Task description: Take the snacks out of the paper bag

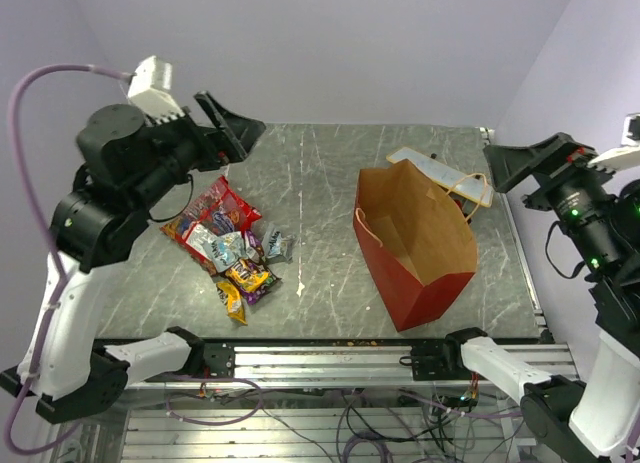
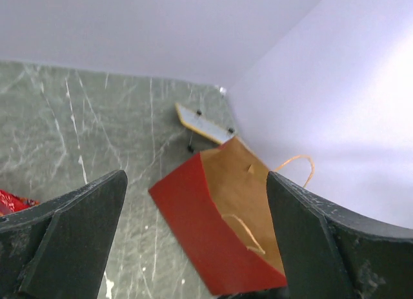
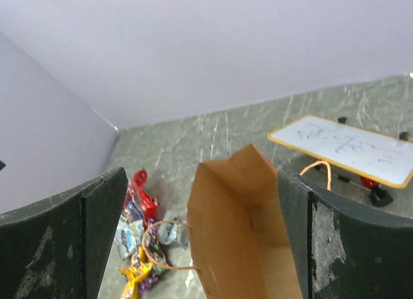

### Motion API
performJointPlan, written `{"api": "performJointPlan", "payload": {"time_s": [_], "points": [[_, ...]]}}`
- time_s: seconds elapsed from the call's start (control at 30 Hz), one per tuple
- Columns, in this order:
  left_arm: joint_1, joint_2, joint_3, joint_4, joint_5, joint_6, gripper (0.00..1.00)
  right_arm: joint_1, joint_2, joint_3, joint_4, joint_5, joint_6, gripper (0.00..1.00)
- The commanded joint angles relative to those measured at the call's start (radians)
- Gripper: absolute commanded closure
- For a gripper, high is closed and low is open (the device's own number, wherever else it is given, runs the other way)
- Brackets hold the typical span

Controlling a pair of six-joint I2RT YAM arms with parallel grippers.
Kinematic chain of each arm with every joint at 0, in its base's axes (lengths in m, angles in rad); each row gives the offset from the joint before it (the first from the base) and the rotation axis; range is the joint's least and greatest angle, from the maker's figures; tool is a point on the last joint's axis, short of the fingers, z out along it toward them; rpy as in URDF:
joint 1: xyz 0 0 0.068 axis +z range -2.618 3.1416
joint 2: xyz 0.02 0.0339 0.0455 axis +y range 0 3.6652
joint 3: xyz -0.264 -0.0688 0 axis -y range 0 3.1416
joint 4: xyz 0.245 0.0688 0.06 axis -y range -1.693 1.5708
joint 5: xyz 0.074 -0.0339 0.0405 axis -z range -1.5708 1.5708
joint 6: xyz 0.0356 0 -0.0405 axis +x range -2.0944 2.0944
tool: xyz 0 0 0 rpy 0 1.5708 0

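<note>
paper bag [image 1: 415, 233]: 1 | snacks [image 1: 228, 245]: roughly 7, overlapping | whiteboard [image 3: 342, 147]: 1

Pale lilac walls [image 1: 350, 43] on the far and right sides, dark green marbled tabletop [image 1: 310, 173], silver metal rails [image 1: 330, 363] along its near edge, tangled cables [image 1: 370, 428] beneath

Your left pincer [image 2: 197, 183] and right pincer [image 3: 201, 176]: matte-black wedge fingers [image 2: 71, 241] on white-and-black arms [image 1: 70, 283]; a lavender cable [image 1: 75, 69] loops off the left's white camera [image 1: 152, 83].
</note>
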Motion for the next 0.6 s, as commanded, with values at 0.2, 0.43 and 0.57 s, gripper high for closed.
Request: {"api": "performJointPlan", "payload": {"time_s": [0.2, 0.43, 0.57], "points": [[-0.001, -0.153, 0.04, 0.078, -0.189, 0.054, 0.01, -0.004, 0.002, -0.004, 0.061, 0.09, 0.089, 0.0], [-0.001, -0.163, 0.064, 0.022, -0.197, 0.077, 0.02, -0.004, -0.027, -0.065, 0.071, 0.103, 0.097, 0.0], [-0.001, -0.168, 0.06, 0.011, -0.192, 0.076, 0.02, -0.004, -0.042, -0.079, 0.091, 0.134, 0.081, 0.0]]}}
